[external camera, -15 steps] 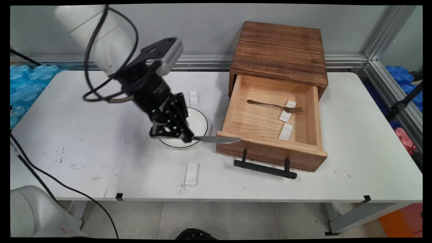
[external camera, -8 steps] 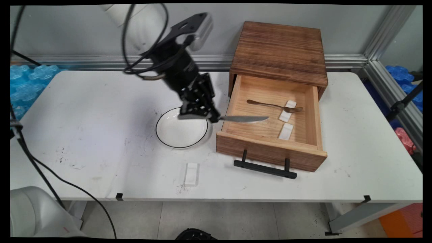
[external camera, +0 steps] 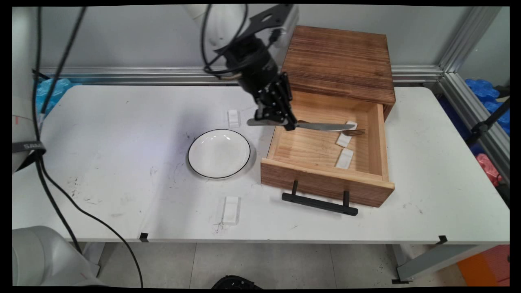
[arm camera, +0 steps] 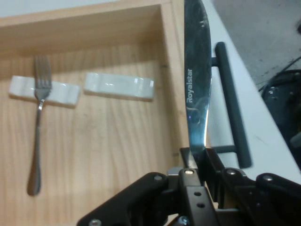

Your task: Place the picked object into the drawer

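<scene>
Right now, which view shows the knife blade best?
The hand view: the knife is seen close up, its blade lettering readable, clamped in the pincer. The main view shows the knife only as a thin sliver over the open drawer.

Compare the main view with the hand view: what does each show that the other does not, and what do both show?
Only the main view shows the plate and the box's dark wooden top. Only the hand view shows the "Royalstar" lettering on the knife. Both show the gripper shut on the knife, the open drawer, the fork on its white rest and the black handle.
</scene>
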Motion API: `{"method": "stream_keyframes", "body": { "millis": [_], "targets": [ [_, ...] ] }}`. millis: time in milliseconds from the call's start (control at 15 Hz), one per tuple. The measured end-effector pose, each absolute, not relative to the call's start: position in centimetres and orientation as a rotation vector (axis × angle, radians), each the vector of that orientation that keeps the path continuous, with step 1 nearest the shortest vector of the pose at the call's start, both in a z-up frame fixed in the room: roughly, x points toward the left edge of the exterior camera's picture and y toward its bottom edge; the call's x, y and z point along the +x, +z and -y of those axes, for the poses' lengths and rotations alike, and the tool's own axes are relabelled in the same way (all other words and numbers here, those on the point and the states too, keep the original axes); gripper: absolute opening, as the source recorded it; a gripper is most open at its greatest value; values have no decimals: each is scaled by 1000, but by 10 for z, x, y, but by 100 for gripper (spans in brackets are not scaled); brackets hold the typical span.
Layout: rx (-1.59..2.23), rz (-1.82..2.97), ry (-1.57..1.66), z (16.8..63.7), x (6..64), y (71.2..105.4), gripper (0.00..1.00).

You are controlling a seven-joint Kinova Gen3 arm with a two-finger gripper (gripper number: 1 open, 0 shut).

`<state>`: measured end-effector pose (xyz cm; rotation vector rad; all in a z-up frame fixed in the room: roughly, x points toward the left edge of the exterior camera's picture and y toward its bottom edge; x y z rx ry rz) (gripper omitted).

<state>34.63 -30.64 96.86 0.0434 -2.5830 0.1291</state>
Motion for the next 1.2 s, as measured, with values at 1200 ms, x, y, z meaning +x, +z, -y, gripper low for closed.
{"method": "stream_keyframes", "body": {
  "millis": [1200],
  "targets": [
    [28, 2632, 133, 392, 260, 875, 0]
  ]
}}
